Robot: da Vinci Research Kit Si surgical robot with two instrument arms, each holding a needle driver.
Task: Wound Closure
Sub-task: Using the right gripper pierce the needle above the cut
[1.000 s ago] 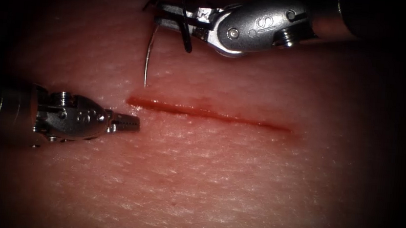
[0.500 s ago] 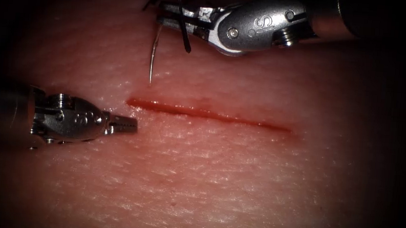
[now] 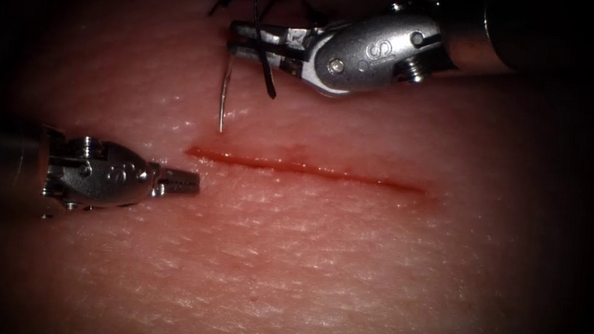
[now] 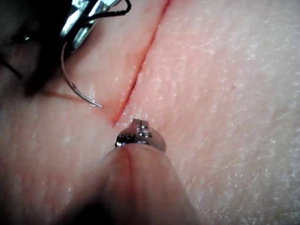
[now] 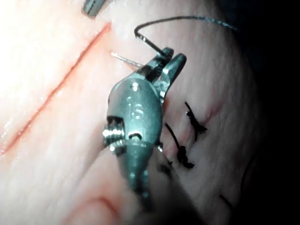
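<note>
Left tool (image 3: 192, 181) is parked low at the left end of the cut (image 3: 304, 168), jaws pinched together, nothing held; likely staged there to receive or steady, judging by its position. Tissue (image 3: 303, 261) around the cut is unpierced, edges lined with red fluid. Curved needle (image 3: 223, 99) is held with its point pressed against the tissue on the far side of the cut near its left end, point aimed down at the surface just short of the cut line, not in the tissue. It is clamped near its tail end by the right tool (image 3: 240, 38), jaws closed on it. Dark thread (image 3: 262, 56) is draped across those jaws. Older stitches (image 5: 193, 123) are seen beyond the right tool.
</note>
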